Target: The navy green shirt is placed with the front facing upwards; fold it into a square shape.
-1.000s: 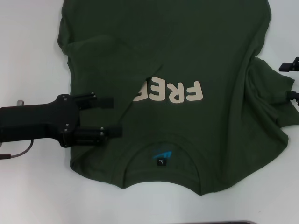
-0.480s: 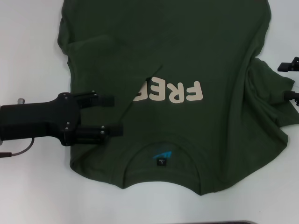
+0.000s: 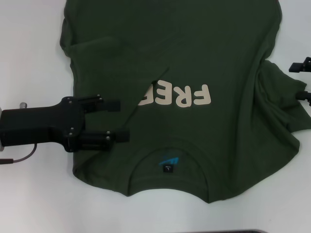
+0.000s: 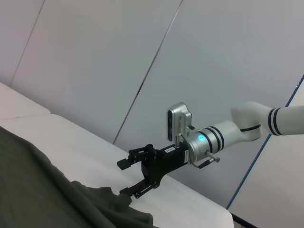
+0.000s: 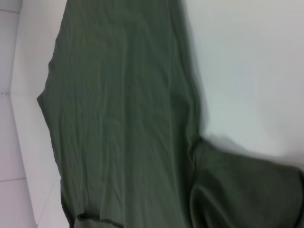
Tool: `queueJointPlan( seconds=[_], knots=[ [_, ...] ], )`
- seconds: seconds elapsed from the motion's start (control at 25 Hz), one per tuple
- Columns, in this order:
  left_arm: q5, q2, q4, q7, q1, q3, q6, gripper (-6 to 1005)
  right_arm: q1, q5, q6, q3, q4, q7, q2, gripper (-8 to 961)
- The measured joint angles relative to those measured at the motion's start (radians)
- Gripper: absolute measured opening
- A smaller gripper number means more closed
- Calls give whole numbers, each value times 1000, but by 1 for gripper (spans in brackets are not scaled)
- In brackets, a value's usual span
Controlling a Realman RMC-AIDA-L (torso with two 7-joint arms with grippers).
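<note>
Left gripper (image 3: 119, 120) holding still, fingers apart, over the navy green shirt (image 3: 194, 58) reading "FRE".

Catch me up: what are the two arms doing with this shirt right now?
The navy green shirt lies front up on the white table, collar nearest the robot. Its left sleeve is already folded across the chest, covering the end of the cream lettering. The left gripper hovers over that folded side with its jaws open, holding nothing. The right gripper, also open, sits at the shirt's bunched right sleeve, which is not yet folded in.
</note>
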Motion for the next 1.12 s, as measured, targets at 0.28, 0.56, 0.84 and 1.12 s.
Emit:
queueJointPlan(
  seconds=[0.28, 0.56, 0.84, 1.12],
  knots=[
    [0, 0, -2, -1, 0, 0, 0, 903, 6, -1, -8, 0, 23, 9, 5, 879],
    [0, 0, -3, -1, 1, -1, 0, 904, -16, -2, -50, 3, 25, 18, -2, 880],
    [0, 0, -3, -2, -1, -3, 4, 904, -24, -5, -32, -1, 10, -2, -9, 878],
    [-14, 0, -3, -4, 3, -2, 9, 904, 1, -5, 1, -2, 22, -21, 2, 869]
  ],
)
